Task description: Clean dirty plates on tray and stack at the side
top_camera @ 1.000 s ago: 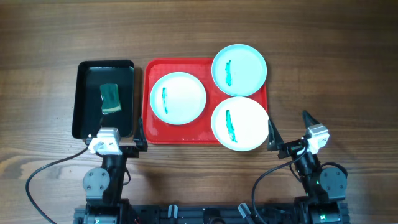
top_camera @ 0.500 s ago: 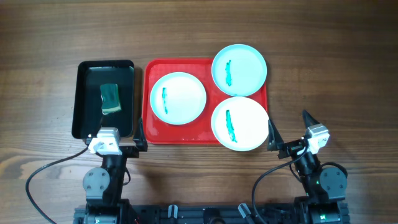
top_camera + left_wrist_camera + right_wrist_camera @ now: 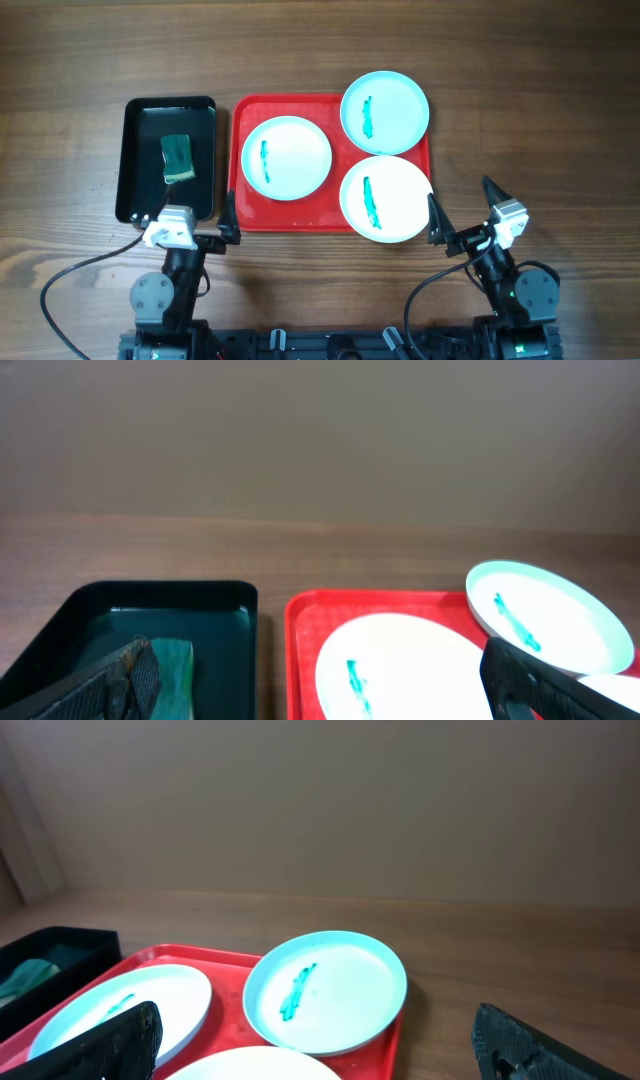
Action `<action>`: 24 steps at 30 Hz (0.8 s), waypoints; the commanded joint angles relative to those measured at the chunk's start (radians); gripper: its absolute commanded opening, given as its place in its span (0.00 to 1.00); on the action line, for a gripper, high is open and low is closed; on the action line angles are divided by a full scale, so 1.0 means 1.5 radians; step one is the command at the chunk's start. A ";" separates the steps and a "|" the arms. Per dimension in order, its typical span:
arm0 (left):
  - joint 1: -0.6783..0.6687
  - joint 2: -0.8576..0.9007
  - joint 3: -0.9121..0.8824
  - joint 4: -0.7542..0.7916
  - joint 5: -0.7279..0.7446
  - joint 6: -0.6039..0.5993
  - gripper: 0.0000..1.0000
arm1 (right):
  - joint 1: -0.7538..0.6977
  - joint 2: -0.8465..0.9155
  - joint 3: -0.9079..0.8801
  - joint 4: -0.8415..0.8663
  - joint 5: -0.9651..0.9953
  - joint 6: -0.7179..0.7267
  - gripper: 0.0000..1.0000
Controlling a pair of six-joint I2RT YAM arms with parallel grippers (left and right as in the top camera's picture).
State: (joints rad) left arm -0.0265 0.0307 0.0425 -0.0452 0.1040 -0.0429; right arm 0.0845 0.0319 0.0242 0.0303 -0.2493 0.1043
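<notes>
Bright, even light from above, shadows faint. Glare whitens the near right round pale cyan-white plate [image 3: 386, 197]. Wrist views are dimmer and soft, with the dark gripper fingertips [image 3: 120, 680] blurred

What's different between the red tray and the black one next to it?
The red tray is larger than the black tray. The red tray carries three teal-streaked plates; the black tray holds only a green sponge. Both are rectangular with rounded corners and raised rims, side by side on the table.

Three teal-streaked pale plates [image 3: 286, 157] lie flat on the red tray [image 3: 300, 216], two overhanging its edges.
</notes>
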 commanded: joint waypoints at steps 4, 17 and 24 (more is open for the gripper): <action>-0.003 0.131 0.175 -0.095 0.016 -0.002 1.00 | 0.003 0.112 0.138 0.003 -0.046 0.004 1.00; -0.003 0.615 0.721 -0.498 0.023 -0.011 1.00 | 0.003 0.538 0.545 -0.208 -0.097 -0.001 1.00; -0.003 0.902 1.013 -0.754 0.026 -0.017 1.00 | 0.003 0.791 0.819 -0.507 -0.125 -0.084 1.00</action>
State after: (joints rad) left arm -0.0265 1.2514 1.4330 -1.1027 0.1287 -0.0563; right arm 0.0845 1.1152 1.1255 -0.6476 -0.4042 0.0467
